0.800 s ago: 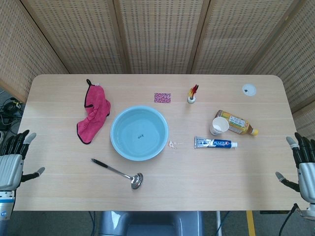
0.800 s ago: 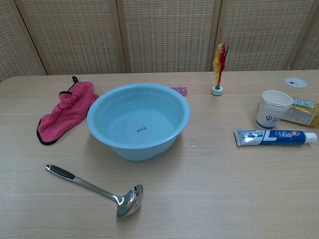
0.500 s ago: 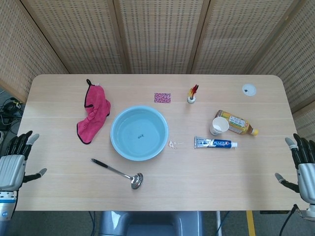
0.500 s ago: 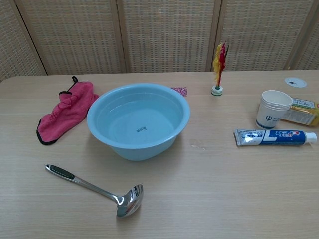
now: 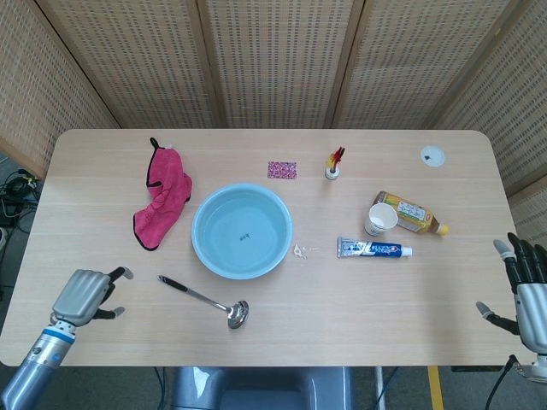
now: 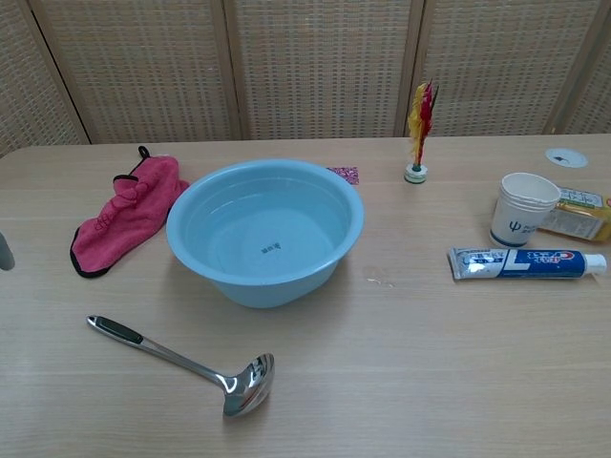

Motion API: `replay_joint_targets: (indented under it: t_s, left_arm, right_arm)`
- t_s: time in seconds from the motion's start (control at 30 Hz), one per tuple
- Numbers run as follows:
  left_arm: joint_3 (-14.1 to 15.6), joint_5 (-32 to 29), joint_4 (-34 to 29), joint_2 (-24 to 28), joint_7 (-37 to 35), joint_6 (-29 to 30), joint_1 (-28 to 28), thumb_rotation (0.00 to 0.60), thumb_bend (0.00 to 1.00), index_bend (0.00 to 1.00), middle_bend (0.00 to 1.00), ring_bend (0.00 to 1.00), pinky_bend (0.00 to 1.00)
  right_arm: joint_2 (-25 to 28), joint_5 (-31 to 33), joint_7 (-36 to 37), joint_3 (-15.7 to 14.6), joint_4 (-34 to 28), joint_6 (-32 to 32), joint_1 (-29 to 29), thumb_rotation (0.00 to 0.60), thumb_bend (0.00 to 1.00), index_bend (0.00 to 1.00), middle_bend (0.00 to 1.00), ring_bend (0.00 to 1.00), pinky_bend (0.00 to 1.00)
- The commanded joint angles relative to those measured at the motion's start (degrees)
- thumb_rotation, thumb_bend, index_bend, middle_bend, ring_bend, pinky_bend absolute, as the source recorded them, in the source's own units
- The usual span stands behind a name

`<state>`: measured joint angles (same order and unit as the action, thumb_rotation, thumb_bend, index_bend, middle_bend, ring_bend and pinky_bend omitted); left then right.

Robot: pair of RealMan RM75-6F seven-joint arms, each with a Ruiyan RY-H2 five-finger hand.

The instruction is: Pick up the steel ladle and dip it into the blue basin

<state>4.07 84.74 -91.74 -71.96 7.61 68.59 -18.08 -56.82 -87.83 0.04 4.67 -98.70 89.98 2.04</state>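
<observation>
Steel ladle (image 5: 203, 301) lies flat on the table (image 5: 410, 333), bowl end toward the robot, dark grip pointing left, just in front of the blue basin (image 5: 242, 231) and untouched. Left hand (image 5: 83, 295) hovers over the table's near-left corner, empty, fingers loosely curled toward that grip, likely because it is nearest. Right hand (image 5: 527, 286) waits off the right edge, fingers spread, empty.

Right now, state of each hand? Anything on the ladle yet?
Left hand: open, holding nothing, over the table left of the ladle, not touching it.
Right hand: open, holding nothing, at the table's right edge.
</observation>
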Motion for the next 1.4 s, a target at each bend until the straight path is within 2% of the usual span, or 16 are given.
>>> replay_joint_targets:
  t_s: [0.03, 0.2, 0.3, 0.4, 0.67, 1.07, 1.4]
  left_arm:
    - [0.0, -1.3, 4.4, -4.6, 2.8, -8.1, -4.6, 0.6, 0.01, 0.42, 0.92, 0.87, 1.0]
    - [-1.1, -3.4, 6.5, -8.2, 6.1, -11.4, -6.5, 0.6, 0.12, 0.4, 0.92, 0.87, 1.0]
    - [-1.8, -3.8, 8.4, -10.8, 7.9, -12.7, -7.7, 0.6, 0.24, 0.41, 0.92, 0.87, 1.0]
    - [-2.4, -4.4, 10.0, -12.6, 9.5, -14.2, -8.9, 0.6, 0.31, 0.41, 0.92, 0.87, 1.0]
    - [-3.5, -4.1, 13.0, -16.6, 11.6, -14.7, -10.8, 0.6, 0.31, 0.43, 0.92, 0.87, 1.0]
    - [-3.2, -2.4, 16.8, -21.1, 15.3, -13.9, -12.1, 0.6, 0.34, 0.49, 0.93, 0.88, 1.0]
    - [-2.7, -3.2, 18.1, -22.6, 17.9, -14.4, -12.5, 0.6, 0.37, 0.5, 0.93, 0.88, 1.0]
  right_arm:
    - [0.3, 0.4, 0.7, 0.2, 0.1, -0.3, 0.1, 0.6, 0.0, 0.0, 0.0, 0.0, 0.0]
    - [0.5, 0.8, 1.4, 0.3, 0.3, -0.8, 0.2, 0.6, 0.0, 0.0, 0.0, 0.0, 0.0]
    - [0.5, 1.0, 1.9, 0.2, 0.5, -1.6, 0.5, 0.6, 0.0, 0.0, 0.0, 0.0, 0.0]
    - [0.5, 1.0, 1.8, 0.1, 0.6, -2.1, 0.7, 0.6, 0.0, 0.0, 0.0, 0.0, 0.0]
    - [0.5, 1.4, 1.7, 0.2, 0.6, -2.4, 0.8, 0.6, 0.0, 0.0, 0.0, 0.0, 0.0]
    - [0.7, 2.1, 2.0, 0.3, 0.6, -3.0, 0.9, 0.6, 0.0, 0.0, 0.0, 0.0, 0.0]
    - [0.8, 2.3, 2.5, 0.3, 0.5, -3.2, 0.9, 0.6, 0.0, 0.0, 0.0, 0.0, 0.0]
